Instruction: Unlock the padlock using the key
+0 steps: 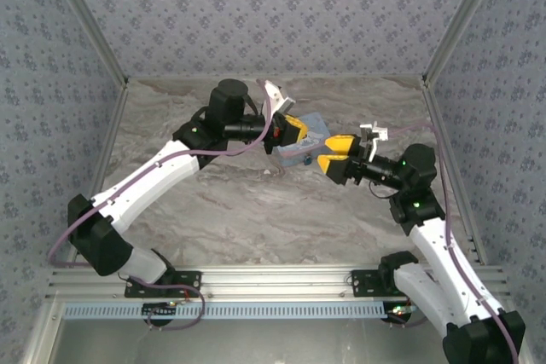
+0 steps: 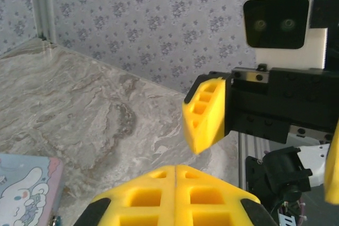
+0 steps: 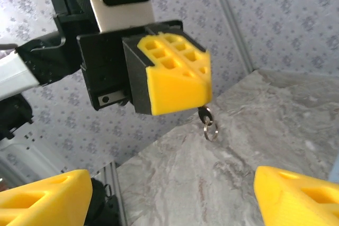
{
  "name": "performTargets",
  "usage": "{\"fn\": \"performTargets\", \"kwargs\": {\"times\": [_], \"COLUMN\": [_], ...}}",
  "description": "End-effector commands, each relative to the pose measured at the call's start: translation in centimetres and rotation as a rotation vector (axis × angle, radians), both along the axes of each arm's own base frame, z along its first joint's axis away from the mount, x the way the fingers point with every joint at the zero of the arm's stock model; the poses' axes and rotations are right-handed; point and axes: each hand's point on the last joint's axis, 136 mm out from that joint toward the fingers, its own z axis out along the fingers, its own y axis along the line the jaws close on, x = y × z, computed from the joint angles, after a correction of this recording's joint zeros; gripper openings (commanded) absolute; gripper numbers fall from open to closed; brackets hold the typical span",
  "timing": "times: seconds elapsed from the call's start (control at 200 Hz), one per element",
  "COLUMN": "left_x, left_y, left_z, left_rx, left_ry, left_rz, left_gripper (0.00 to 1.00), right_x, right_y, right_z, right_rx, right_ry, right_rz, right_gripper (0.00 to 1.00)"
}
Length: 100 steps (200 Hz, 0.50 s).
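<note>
My left gripper (image 1: 299, 132) is shut above the middle of the table. In the right wrist view its yellow fingers (image 3: 177, 86) pinch the key (image 3: 204, 114). The key's dark head pokes out below them, with a small metal ring (image 3: 211, 130) dangling from it. In the left wrist view the left fingertips (image 2: 175, 169) meet with no gap. My right gripper (image 1: 328, 154) faces the left one from close by and is open. Its two fingers stand wide apart around bare table (image 3: 169, 183). One right finger (image 2: 206, 112) hangs just beyond the left fingertips. The padlock shows at the near edge of the cartoon tin.
A pale blue cartoon tin (image 1: 309, 144) lies on the marble table (image 1: 239, 210) under the two grippers, and its corner (image 2: 26, 183) shows in the left wrist view. Patterned walls close off the back and both sides. An aluminium rail (image 1: 256, 283) runs along the near edge.
</note>
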Motion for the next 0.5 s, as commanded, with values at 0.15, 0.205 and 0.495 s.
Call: {"fn": "performTargets", "kwargs": {"times": [0.15, 0.205, 0.495], "left_x": [-1.7, -1.8, -1.9], "left_y": [0.1, 0.1, -0.1], "left_z": [2.4, 2.3, 2.4], "left_rx": [-0.047, -0.048, -0.064], "left_ry": [-0.046, -0.039, -0.03], "left_rz": [-0.095, -0.106, -0.116], "left_gripper": [0.0, 0.0, 0.0], "right_x": [-0.7, -0.5, 0.2], "right_y": [1.4, 1.6, 2.3], "right_z": [2.1, 2.1, 2.3], "right_rx": [-0.01, -0.013, -0.024], "right_ry": [-0.117, -0.12, -0.123], "right_rz": [0.07, 0.075, 0.092], "right_gripper": [0.68, 0.66, 0.51]}}
